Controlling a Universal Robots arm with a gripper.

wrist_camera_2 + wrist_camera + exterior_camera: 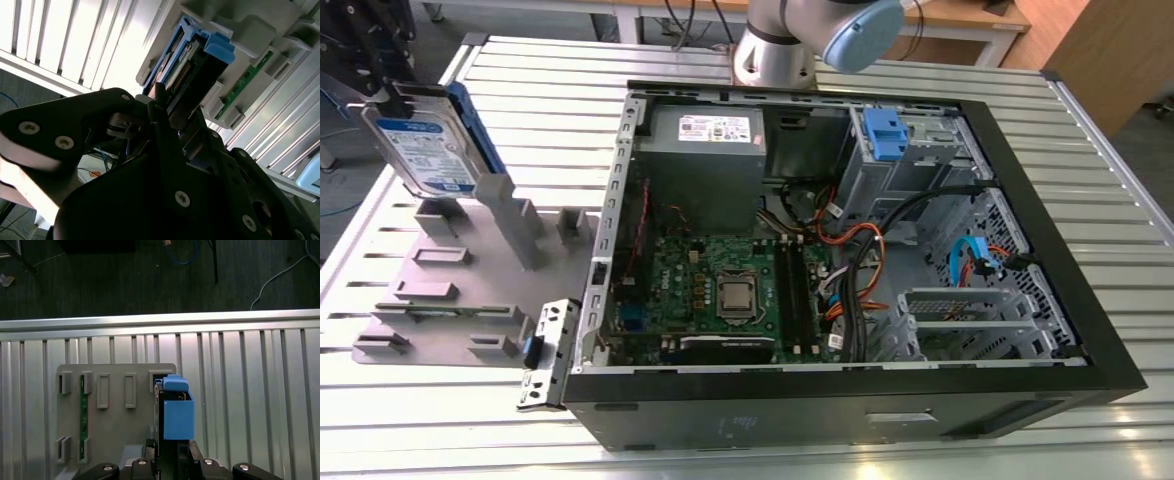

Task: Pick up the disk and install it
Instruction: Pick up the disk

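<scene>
the claw [175,120] looks clenched on the upper end of the disk [434,140], which stands on edge at the grey fixture plate [440,290] on the exterior view's left, long axis running up into the claw, well apart from the open computer case [854,385].

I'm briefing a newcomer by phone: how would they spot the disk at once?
Find the open computer case on the slatted table; to the exterior view's left of it lies a grey fixture plate. The disk is upright at that plate's far end: silver, white-and-blue label, blue carrier frame, unlike the bare grey blocks beside it.
</scene>
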